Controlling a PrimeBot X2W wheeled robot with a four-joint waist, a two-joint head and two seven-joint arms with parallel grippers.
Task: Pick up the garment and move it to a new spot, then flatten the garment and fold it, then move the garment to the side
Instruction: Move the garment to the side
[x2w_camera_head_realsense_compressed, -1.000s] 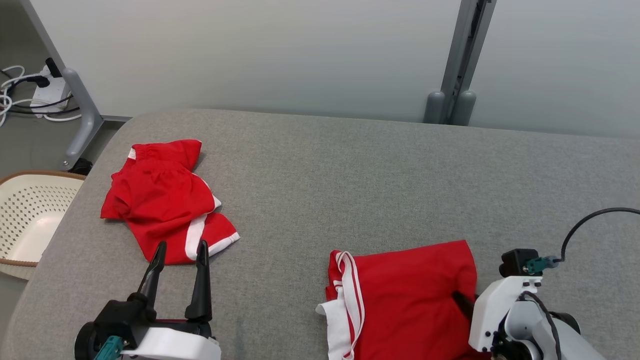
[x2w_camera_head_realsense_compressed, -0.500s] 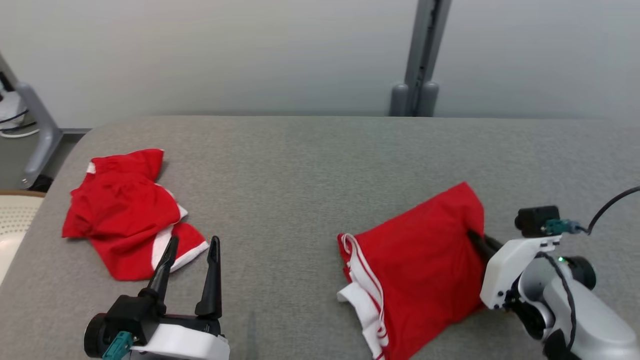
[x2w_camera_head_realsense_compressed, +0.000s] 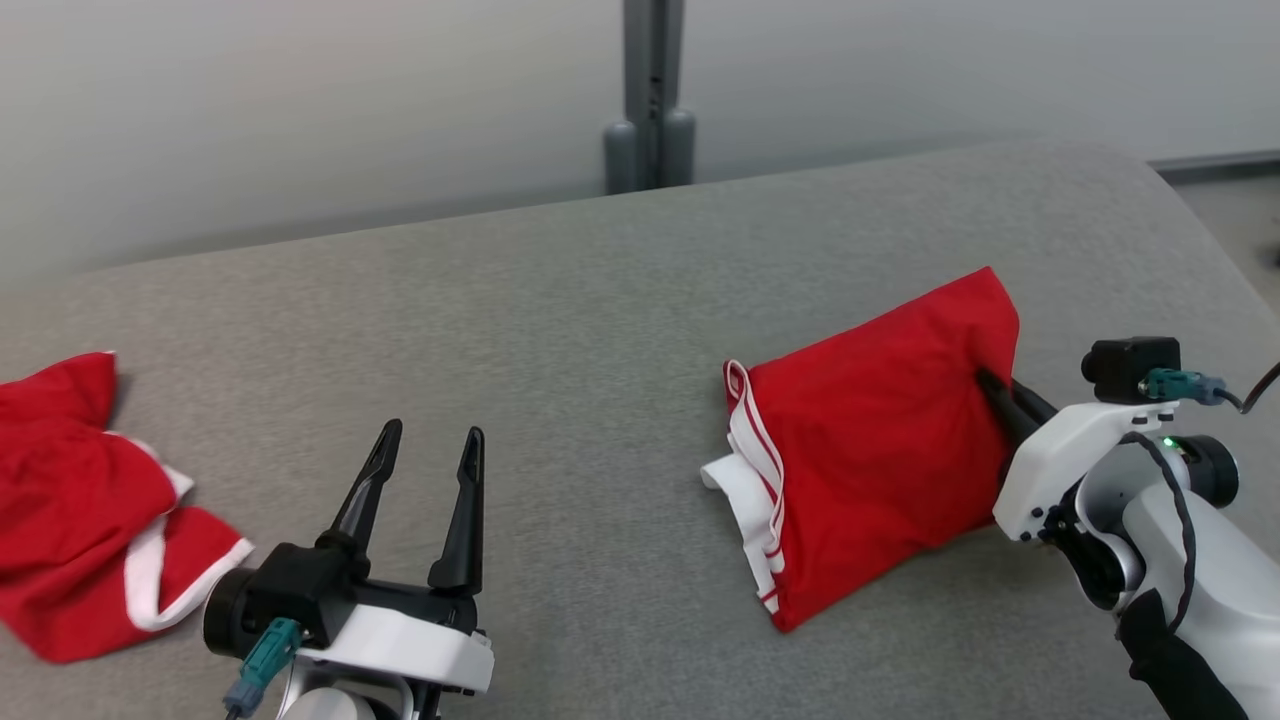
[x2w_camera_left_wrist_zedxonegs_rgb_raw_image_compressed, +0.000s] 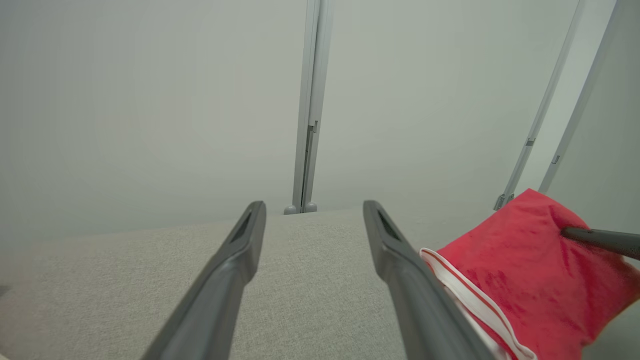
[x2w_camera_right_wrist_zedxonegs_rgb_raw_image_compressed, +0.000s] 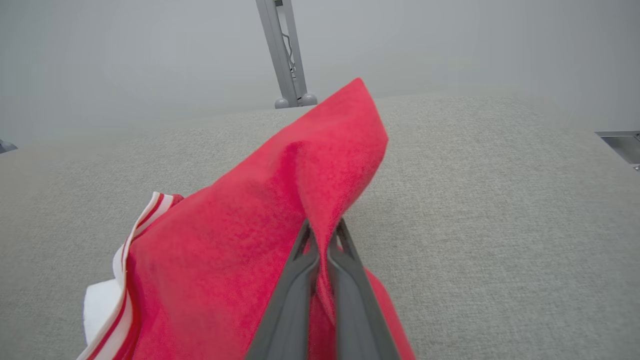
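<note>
Fingers of the right gripper (x2w_camera_right_wrist_zedxonegs_rgb_raw_image_compressed: 324, 227) pinch the folded red garment (x2w_camera_head_realsense_compressed: 870, 450) (white-striped edge leftward) on the grey counter (x2w_camera_head_realsense_compressed: 560, 300). Left gripper (x2w_camera_head_realsense_compressed: 433, 430) fingers stand apart, empty.

The left arm (x2w_camera_head_realsense_compressed: 400, 655) comes up from low on the robot's left side. Its two long dark fingers (x2w_camera_head_realsense_compressed: 365, 490) point up and away. The left jaws stand wide apart, like a big V. The right arm (x2w_camera_head_realsense_compressed: 1220, 590) comes in from the robot's right side. Its white wrist (x2w_camera_head_realsense_compressed: 1050, 455) is turned so that its fingers (x2w_camera_head_realsense_compressed: 1005, 400) point up and to the left. The right jaws are pressed tight together. They pinch a fold of the red garment (x2w_camera_head_realsense_compressed: 870, 440) between them, and the fold sticks up past their tips.
</note>
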